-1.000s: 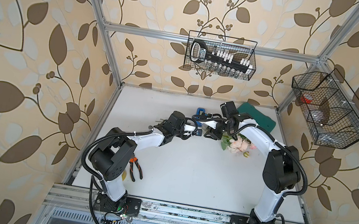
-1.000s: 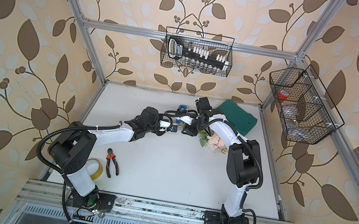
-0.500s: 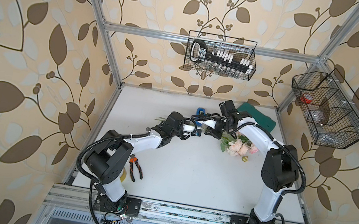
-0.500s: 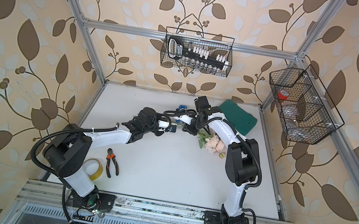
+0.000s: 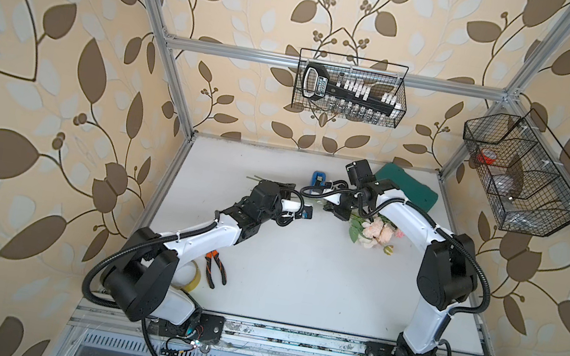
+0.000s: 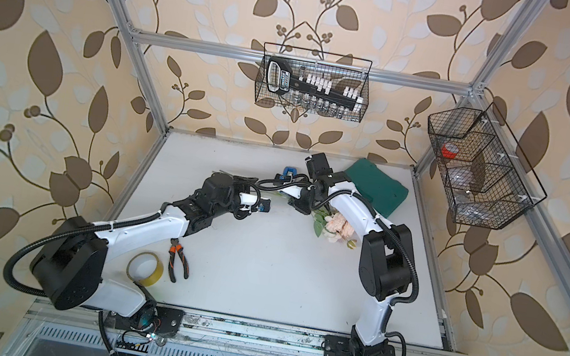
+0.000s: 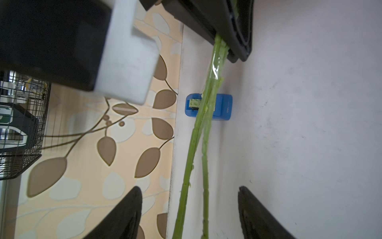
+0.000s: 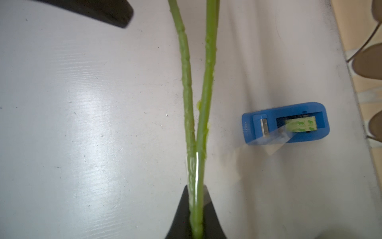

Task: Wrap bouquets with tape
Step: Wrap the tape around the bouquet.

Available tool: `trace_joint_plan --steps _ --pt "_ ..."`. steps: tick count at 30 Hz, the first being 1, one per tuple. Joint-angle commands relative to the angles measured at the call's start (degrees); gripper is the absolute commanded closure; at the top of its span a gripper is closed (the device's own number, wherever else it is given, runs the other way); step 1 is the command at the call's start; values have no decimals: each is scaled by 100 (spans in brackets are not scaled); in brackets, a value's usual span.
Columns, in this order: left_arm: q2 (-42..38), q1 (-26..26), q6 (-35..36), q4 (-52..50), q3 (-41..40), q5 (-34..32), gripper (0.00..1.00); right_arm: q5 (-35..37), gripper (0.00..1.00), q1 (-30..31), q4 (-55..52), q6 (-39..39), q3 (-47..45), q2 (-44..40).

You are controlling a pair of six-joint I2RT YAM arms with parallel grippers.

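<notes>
One bouquet (image 5: 379,230) of pink and cream roses lay toward the right rear of the surface (image 5: 299,274), half under the right arm. Whether its blossoms rested on the white top or hung just over it, the top views did not settle. Its thin green stems (image 8: 187,82) ran out from the heads toward the left arm. Two showed plainly in the wrist views, and a third may have been hidden behind them. A glossy band of clear tape (image 7: 215,66) bound them together just beside the right tool (image 8: 196,187), which was clamped tight on the bundle. The left tool (image 7: 189,188) stood wide, its fingers (image 7: 128,213) either side of the splayed stem ends and touching neither.

The bunch looked light, with soft heads that would crush easily and slim, springy stems inclined to fan apart away from the band. The sound place to take hold was therefore the stems near the taped part, never the petals.

The blue dispenser (image 8: 285,124) sat near the back wall, just beyond the stems. A limp clear tail hung off its cutter, and it would likely be flimsy and sticky. Pliers (image 5: 215,268) and a yellowish tape ring (image 6: 145,269) lay close together by the left arm's base, and a green cloth (image 5: 410,185) lay behind the right arm.
</notes>
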Motion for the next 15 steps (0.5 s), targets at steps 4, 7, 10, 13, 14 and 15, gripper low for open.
trace_joint_plan --steps 4,7,10,13,14,15 --pt "-1371 143 -375 -1571 -176 950 25 173 100 285 429 -430 -499 -483" --pt "-1803 376 -596 -2259 -113 1526 25 383 100 339 808 -562 -821 -708" --pt "-1671 667 -732 -3265 402 2030 26 513 100 356 1198 -748 -1156 -991" --pt "-1223 892 -780 -4275 1022 2569 14 707 100 408 1868 -1017 -1686 -1343" --pt "-1073 939 -786 -4418 1188 2685 12 813 100 442 2115 -1104 -1866 -1466" --pt "-897 988 -886 -4440 1346 2714 13 884 100 462 2373 -1220 -2062 -1580"
